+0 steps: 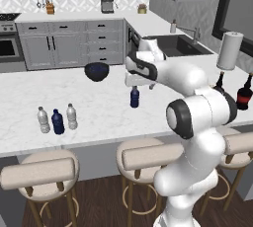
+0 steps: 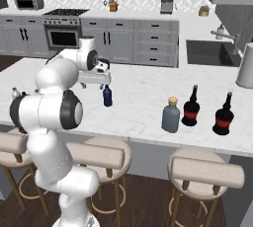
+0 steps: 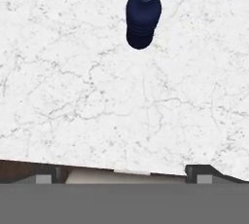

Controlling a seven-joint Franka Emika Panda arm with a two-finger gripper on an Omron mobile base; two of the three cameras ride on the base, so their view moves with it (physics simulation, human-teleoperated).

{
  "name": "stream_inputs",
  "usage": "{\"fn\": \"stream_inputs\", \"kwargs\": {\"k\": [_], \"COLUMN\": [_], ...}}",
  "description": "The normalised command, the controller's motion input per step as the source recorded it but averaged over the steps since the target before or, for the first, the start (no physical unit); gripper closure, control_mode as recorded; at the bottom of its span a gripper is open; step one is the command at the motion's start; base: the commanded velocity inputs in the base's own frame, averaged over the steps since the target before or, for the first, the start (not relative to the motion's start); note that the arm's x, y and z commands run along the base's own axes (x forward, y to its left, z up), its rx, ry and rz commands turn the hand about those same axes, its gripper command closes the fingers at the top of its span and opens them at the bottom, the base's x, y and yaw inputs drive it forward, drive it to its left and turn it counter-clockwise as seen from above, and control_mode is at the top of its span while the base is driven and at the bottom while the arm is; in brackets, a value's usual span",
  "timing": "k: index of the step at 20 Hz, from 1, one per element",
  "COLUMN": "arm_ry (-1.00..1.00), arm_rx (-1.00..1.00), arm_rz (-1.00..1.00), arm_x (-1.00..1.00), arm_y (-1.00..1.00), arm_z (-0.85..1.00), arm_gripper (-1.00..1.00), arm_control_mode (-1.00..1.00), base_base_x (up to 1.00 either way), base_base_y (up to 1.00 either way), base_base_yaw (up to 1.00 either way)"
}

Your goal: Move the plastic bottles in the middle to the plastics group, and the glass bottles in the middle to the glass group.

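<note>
Hand view showed the small dark blue plastic water bottle [image 3: 143,16] upright ahead of the open, empty claw [image 3: 125,172]; probably light, slippery, best gripped mid-body.

I see bare marble all round the dark blue bottle [image 1: 134,97], which stands alone mid-counter. The three water bottles [image 1: 58,120] crowd the left end; the grey-blue bottle [image 2: 171,115] and two red-labelled bottles [image 2: 191,107] block the right.

Below my pincer, the white grey-veined marble counter [image 3: 97,96] looks smooth and polished; the small dark blue plastic bottle [image 3: 143,16] has a faint gloss.
</note>
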Motion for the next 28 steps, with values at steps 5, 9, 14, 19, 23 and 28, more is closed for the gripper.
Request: {"fn": "stream_inputs", "kwargs": {"k": [5, 9, 14, 19, 23, 28], "arm_ry": [-0.03, 0.0, 0.0, 0.0, 0.0, -0.04], "arm_rx": [0.0, 0.0, 0.0, 0.0, 0.0, 0.0], "arm_rz": [-0.05, 0.01, 0.02, 0.02, 0.01, 0.0], "arm_x": [0.42, 0.5, 0.38, 0.36, 0.3, 0.09], "arm_y": [-0.33, -0.24, 0.0, 0.04, 0.17, 0.18], "arm_z": [-0.39, 0.0, -0.23, -0.44, -0.23, -0.03], "arm_gripper": [-1.0, -1.0, -1.0, -1.0, -1.0, -1.0], "arm_control_mode": [-1.0, -1.0, -1.0, -1.0, -1.0, -1.0], "base_base_x": [0.0, 0.0, 0.0, 0.0, 0.0, 0.0], "base_base_y": [0.0, 0.0, 0.0, 0.0, 0.0, 0.0], "base_base_yaw": [0.0, 0.0, 0.0, 0.0, 0.0, 0.0]}}
